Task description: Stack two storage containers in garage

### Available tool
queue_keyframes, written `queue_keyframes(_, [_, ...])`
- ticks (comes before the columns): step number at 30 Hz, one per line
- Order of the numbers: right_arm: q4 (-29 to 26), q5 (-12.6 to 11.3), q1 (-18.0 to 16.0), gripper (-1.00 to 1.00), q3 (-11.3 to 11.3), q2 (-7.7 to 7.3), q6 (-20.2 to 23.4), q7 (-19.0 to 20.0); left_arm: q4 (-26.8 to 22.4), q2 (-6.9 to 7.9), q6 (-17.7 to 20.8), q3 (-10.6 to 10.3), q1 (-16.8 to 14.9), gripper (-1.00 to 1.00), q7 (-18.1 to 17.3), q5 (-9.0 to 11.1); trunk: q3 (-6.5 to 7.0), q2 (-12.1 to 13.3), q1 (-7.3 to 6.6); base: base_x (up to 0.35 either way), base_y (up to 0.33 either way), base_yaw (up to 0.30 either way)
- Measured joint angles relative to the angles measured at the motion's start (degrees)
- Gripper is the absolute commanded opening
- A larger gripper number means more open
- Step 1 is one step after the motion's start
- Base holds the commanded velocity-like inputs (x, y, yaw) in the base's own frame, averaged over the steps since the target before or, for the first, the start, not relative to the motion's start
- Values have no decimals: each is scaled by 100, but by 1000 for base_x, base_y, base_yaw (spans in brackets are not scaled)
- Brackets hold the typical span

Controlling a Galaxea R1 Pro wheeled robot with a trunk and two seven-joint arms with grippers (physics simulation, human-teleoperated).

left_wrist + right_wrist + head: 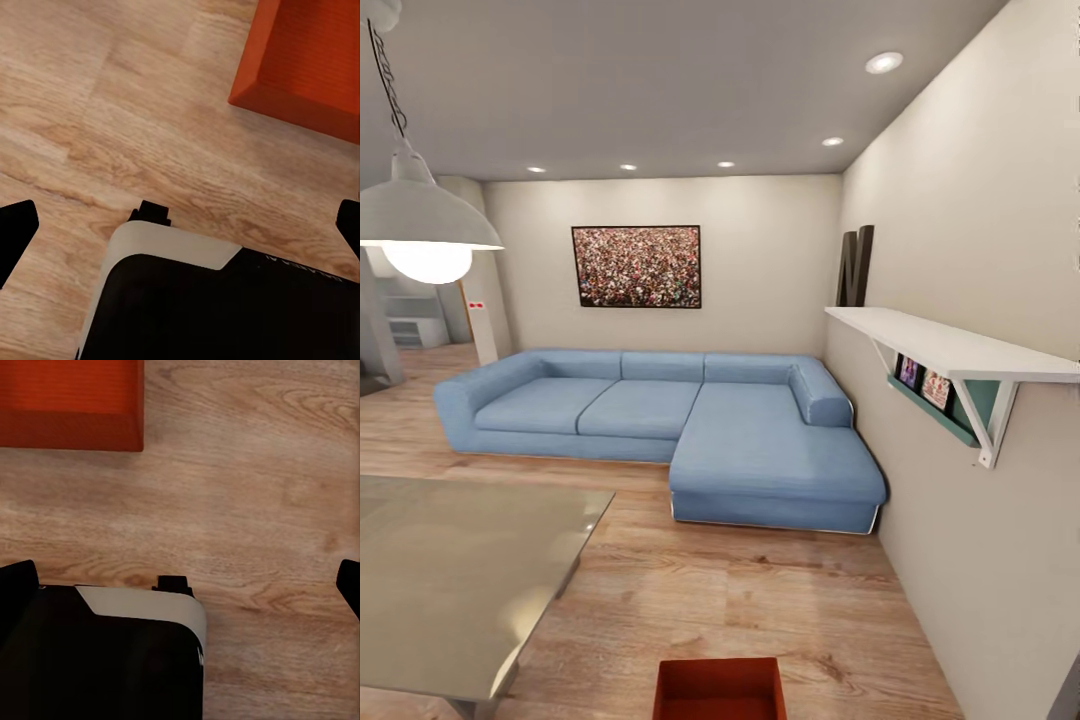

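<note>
From the head camera, the robot stood in the living room: blue sectional sofa (660, 420) ahead, a glass table (460, 570) at near left, a white wall shelf (950, 350) to the right. One red-orange storage container (720, 690) sat on the wood plank floor (740, 590) right at the bottom edge, just in front of the base.

Over to the left wrist: the left gripper (180, 225) had its fingertips spread wide at either edge, nothing between them, and the container's corner (300, 60) lay off ahead on the planks.

Right wrist next: the right gripper (180, 585) was likewise spread and empty, with the container (71, 401) nearby.

My read: the pickup hadn't begun. Doing it well meant tilting the head down, squaring up, then bringing each claw to an opposite wall evenly.
</note>
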Motion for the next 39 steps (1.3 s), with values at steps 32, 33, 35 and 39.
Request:
queue_keyframes(32, [0,9,0,100,0,9,-6,-62,1,11,-1,1,0,100,-1,0,0,-2,-2,29,-14,53])
queue_keyframes(33, [0,9,2,100,0,9,-4,-61,1,11,-1,1,0,100,0,1,0,-1,-2,237,0,0])
queue_keyframes(35, [0,7,2,100,0,9,-1,-64,1,13,-1,-1,0,100,-1,0,0,-2,-1,153,0,0])
queue_keyframes(39, [0,5,1,100,-4,7,0,-67,1,13,-1,0,0,100,-1,1,0,-1,-1,54,0,0])
